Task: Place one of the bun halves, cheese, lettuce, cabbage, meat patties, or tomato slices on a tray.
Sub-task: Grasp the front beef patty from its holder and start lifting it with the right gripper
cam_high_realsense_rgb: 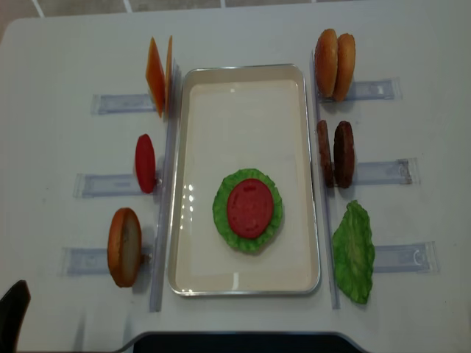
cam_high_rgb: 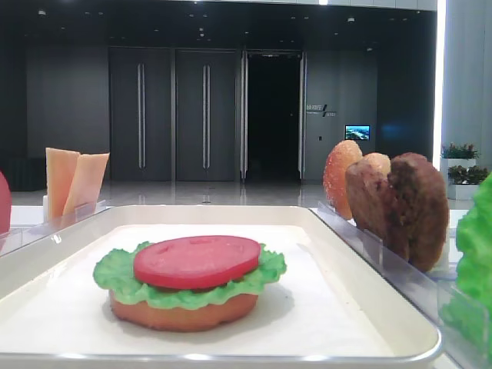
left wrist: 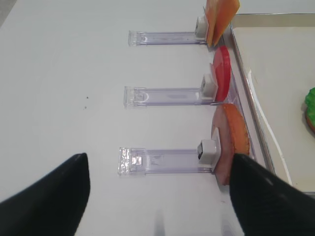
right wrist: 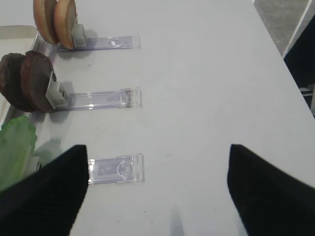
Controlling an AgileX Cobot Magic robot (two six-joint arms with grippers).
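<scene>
The two thick dark-brown meat patties (right wrist: 27, 81) stand on edge in their clear rack, ahead-left of the wide-open, empty right gripper (right wrist: 157, 189), beside the white tray (cam_high_realsense_rgb: 243, 283).

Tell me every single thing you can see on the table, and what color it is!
tray: one, white, middle of the table.
stacked bun half: one, golden-orange, on the tray, bottom of the stack.
lettuce: one, bright green, on that bun half.
tomato slice: one, red, on top of the lettuce.
cheese: two slabs, pale orange, standing left of the tray, far end.
spare tomato slice: one, red, standing left of the tray.
bun halves: three more, golden-orange, two right of the tray, one at the near left.
meat patties: two, dark brown, standing right of the tray.
spare lettuce: one, green, near right.
clear racks: six, see-through, three each side.
right gripper: black, open, empty.
left gripper: black, open, empty.
</scene>
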